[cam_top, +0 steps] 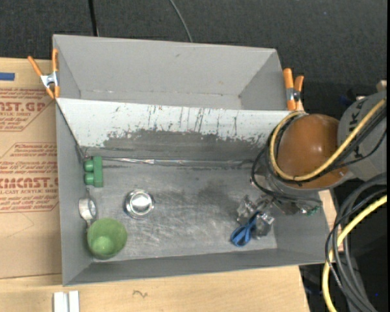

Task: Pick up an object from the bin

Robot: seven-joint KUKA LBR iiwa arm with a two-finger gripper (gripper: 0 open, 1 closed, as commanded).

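My gripper (257,216) is low in the bin's front right corner, under the arm's orange dome. A small blue thing (243,234), narrow and bent, lies on the bin floor right at the gripper's tip and sticks out toward the front left. Whether the gripper has hold of it I cannot tell.
A shiny silver round cup (139,203) sits left of the middle of the floor. Along the left wall lie a green block (93,171), a small silver piece (86,209) and a round green lump (106,238). The arm and its cables crowd the right side.
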